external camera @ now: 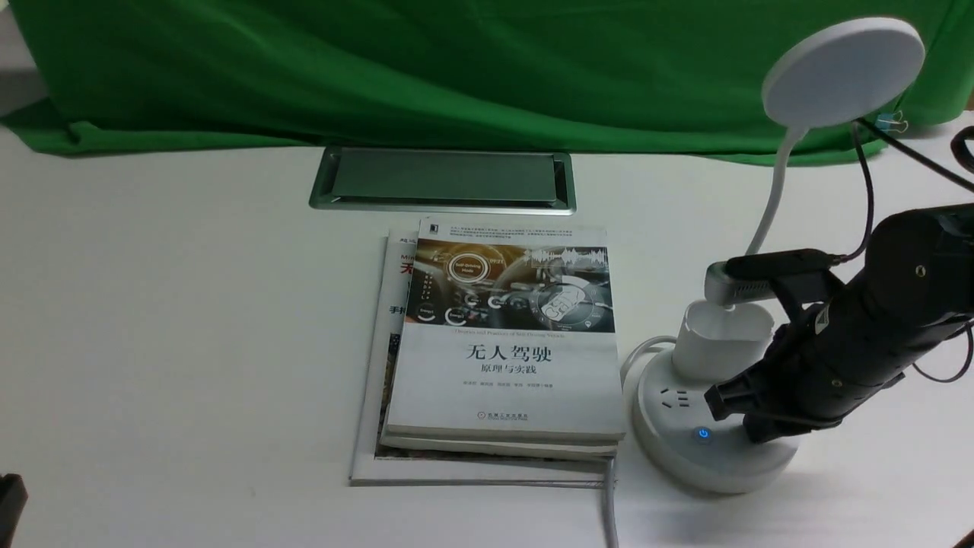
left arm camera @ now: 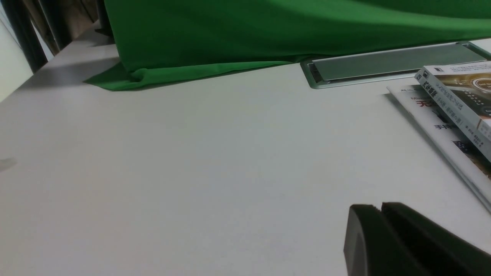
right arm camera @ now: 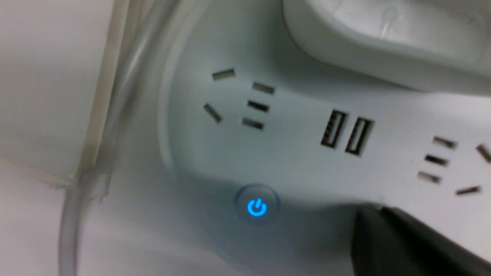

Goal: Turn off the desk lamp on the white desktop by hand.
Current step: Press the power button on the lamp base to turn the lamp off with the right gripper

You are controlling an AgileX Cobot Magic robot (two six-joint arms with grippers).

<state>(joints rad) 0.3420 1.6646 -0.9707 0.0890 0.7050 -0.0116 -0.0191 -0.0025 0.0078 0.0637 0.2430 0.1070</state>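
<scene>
Where the left gripper (left arm camera: 381,210) hangs: low over the bare white desktop (external camera: 190,320) at the far left, well apart from the lamp; its black jaws look pressed together and hold nothing.
The stack of books (external camera: 506,342): in the middle, in front of the cable hatch (external camera: 441,179); the top cover reads 无人驾驶 and 原理与实践, and the smaller print is too blurred to read.
The desk lamp (external camera: 719,342): at the right, just beside the books, its round base on the desktop; no brand name is readable.
The power button (external camera: 703,434): on the base, glowing blue with a power sign.
The right gripper (external camera: 723,399): over the base, its jaws seemingly closed on nothing; I cannot tell if it touches.
The relation that matters: the button lies just left of this tip and slightly nearer the robot; the arm's long axis slants down from the right; the right arm is much nearer.
</scene>
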